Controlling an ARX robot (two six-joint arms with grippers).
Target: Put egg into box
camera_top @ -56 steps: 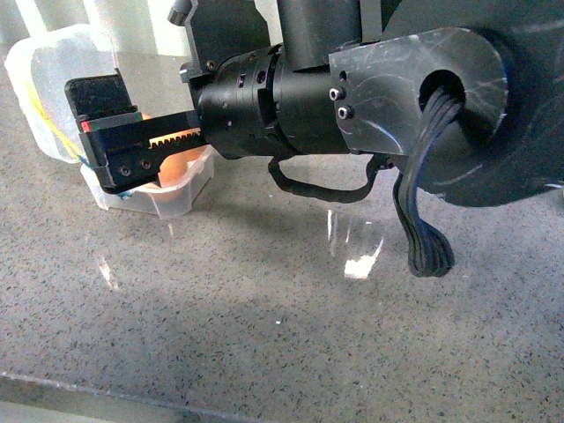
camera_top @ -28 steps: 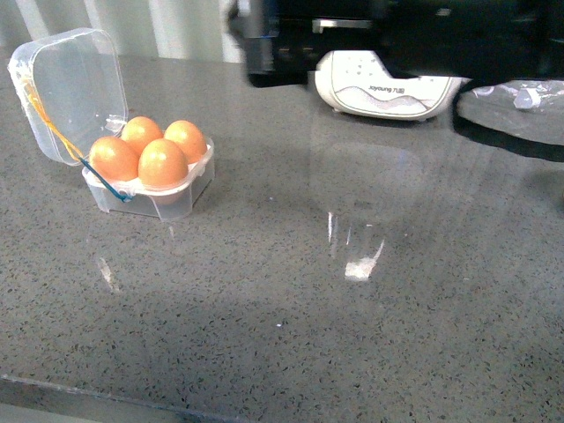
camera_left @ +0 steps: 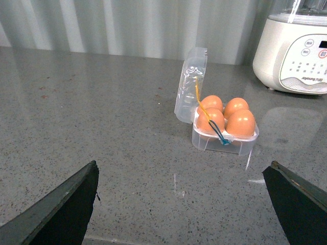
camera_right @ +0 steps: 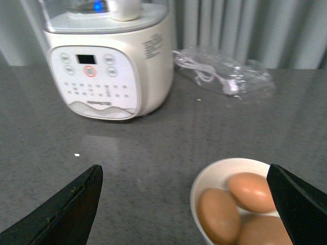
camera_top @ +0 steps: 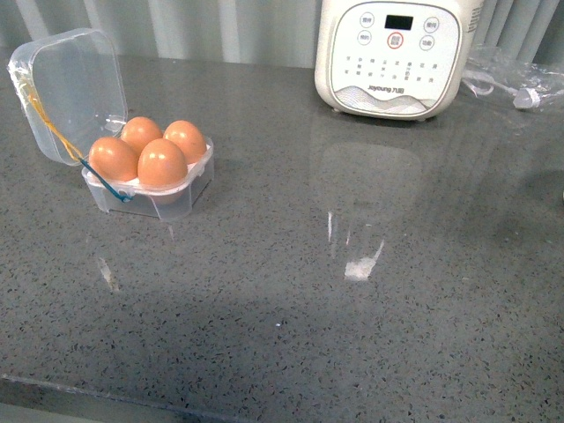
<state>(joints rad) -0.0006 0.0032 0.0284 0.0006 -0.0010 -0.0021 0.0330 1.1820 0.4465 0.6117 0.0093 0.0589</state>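
Note:
The clear plastic egg box [camera_top: 176,198] stands at the left of the grey counter with its lid [camera_top: 70,88] open and upright, yellow and blue bands at its side. Brown eggs [camera_top: 162,164] fill all its slots. It also shows in the left wrist view [camera_left: 225,143], well ahead of my open, empty left gripper [camera_left: 184,204]. My right gripper [camera_right: 186,204] is open and empty, just above a white bowl [camera_right: 214,176] holding three brown eggs [camera_right: 219,215]. Neither gripper shows in the front view.
A large white cooker [camera_top: 394,55] stands at the back, also in the right wrist view [camera_right: 107,66]. A clear plastic bag with a white cable [camera_right: 225,76] lies to its right. The counter's front edge [camera_top: 106,392] is near.
The right arm, which blocked the front view over the egg box a second ago, has pulled back out of that view, uncovering the box full of eggs and the cooker.

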